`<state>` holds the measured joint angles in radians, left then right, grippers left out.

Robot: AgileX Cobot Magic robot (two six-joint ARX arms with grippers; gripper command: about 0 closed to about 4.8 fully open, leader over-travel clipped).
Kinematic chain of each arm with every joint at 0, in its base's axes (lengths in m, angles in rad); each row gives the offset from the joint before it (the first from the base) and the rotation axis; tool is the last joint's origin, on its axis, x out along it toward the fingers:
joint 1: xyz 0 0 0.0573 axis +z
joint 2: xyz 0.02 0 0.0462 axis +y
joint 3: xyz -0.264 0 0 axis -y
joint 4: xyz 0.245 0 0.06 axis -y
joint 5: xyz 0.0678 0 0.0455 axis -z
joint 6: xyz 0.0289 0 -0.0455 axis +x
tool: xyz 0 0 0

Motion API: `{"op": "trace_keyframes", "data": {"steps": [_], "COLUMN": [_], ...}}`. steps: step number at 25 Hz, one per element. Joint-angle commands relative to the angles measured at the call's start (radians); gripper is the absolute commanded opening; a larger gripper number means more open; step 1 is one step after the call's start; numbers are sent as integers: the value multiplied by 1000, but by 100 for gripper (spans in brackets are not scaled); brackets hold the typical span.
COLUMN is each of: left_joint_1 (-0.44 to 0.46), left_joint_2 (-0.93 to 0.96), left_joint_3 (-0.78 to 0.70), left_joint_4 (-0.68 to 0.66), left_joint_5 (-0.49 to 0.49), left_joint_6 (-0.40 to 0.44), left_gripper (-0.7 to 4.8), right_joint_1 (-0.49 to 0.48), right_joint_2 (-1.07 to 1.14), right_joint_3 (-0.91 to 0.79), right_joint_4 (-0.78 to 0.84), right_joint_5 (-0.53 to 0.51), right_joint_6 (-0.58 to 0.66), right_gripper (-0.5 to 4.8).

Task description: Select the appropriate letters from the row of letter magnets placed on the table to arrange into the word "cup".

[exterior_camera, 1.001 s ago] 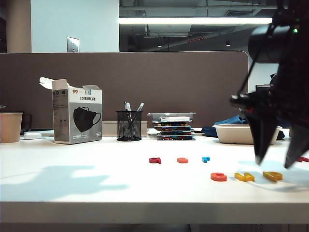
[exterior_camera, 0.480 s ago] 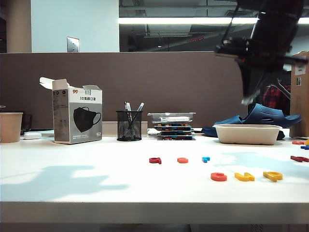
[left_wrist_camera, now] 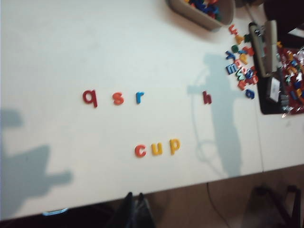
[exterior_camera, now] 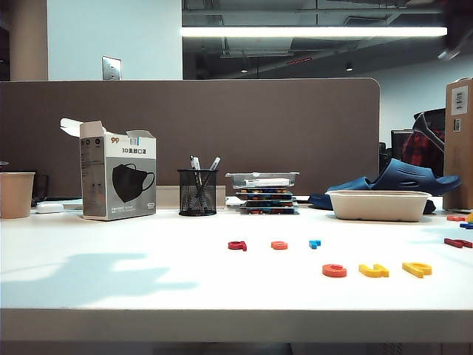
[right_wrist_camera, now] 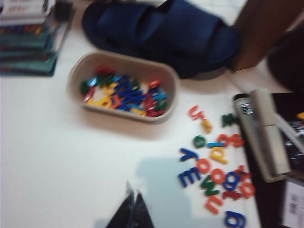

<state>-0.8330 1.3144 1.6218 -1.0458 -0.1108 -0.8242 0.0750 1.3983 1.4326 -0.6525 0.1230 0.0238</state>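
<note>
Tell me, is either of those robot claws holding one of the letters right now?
No. The left gripper and the right gripper are both shut on nothing. The c, u and p lie on the table.

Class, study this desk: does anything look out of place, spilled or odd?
Yes. Loose letter magnets lie scattered on the table beside the oval tray instead of inside it, and a blue slipper sits behind that tray, an odd thing on a desk. The word "cup" itself sits neatly in line.
</note>
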Motion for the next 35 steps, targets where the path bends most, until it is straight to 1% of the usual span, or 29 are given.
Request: {"op": "trace_keyframes", "data": {"steps": [1, 2, 3, 5, 6, 7, 8, 10, 11, 12, 14, 17, 18, 19, 20, 24, 25, 27, 32, 33, 34, 35], "left_joint_1": [0, 1, 2, 2, 2, 12, 54, 118, 178, 215, 343, 453, 521, 548, 619, 707, 742, 781, 791, 790, 790, 790], "left_joint_2": [-3, -3, -3, -3, -3, -3, -3, -3, -3, -4, -7, -11, -18, -24, -43, -82, -105, -143, -235, -254, -291, -321], "left_joint_3": [3, 3, 3, 3, 5, 6, 17, 33, 55, 68, 118, 163, 178, 180, 180, 180, 180, 180, 169, 164, 147, 130], "left_joint_4": [87, 121, 195, 291, 314, 356, 365, 361, 352, 345, 312, 285, 283, 281, 272, 241, 218, 182, 89, 81, 76, 76], "left_joint_5": [-48, -58, -111, -218, -248, -282, -269, -228, -197, -185, -158, -121, -93, -85, -64, -60, -60, -60, -63, -51, -18, -14], "left_joint_6": [39, 91, 256, 496, 545, 615, 637, 660, 678, 695, 754, 785, 792, 798, 817, 813, 813, 813, 793, 785, 777, 764], "left_gripper": [-5, -5, -5, -5, -5, -5, -5, -5, -5, -5, -5, -5, -5, -5, -5, -5, -5, -5, -5, -5, -5, -5], "right_joint_1": [-68, -98, -159, -228, -245, -278, -291, -290, -289, -289, -289, -289, -287, -279, -254, -212, -204, -193, -182, -174, -160, -153], "right_joint_2": [-57, -76, -110, -151, -161, -183, -206, -236, -264, -282, -348, -402, -433, -449, -480, -539, -566, -615, -726, -747, -776, -794], "right_joint_3": [4, 4, 3, 3, 2, 1, -8, -31, -66, -89, -173, -242, -280, -303, -341, -407, -430, -468, -559, -576, -604, -624], "right_joint_4": [3, -1, -7, -22, -26, -32, -30, -26, -21, -19, 3, 16, 18, 20, 21, 21, 22, 29, 34, 37, 39, 45], "right_joint_5": [-47, -64, -102, -130, -135, -153, -153, -153, -153, -153, -190, -213, -232, -247, -256, -254, -256, -256, -259, -259, -259, -258], "right_joint_6": [-11, -15, -23, -16, -8, 2, 6, 6, 6, 6, 14, 31, 32, 34, 35, 35, 39, 60, 81, 81, 81, 81], "right_gripper": [-1, -1, -1, -1, -1, -1, -1, -1, -1, -1, -1, -1, -1, -1, -1, -1, -2, -1, -2, -1, -2, -1]}}
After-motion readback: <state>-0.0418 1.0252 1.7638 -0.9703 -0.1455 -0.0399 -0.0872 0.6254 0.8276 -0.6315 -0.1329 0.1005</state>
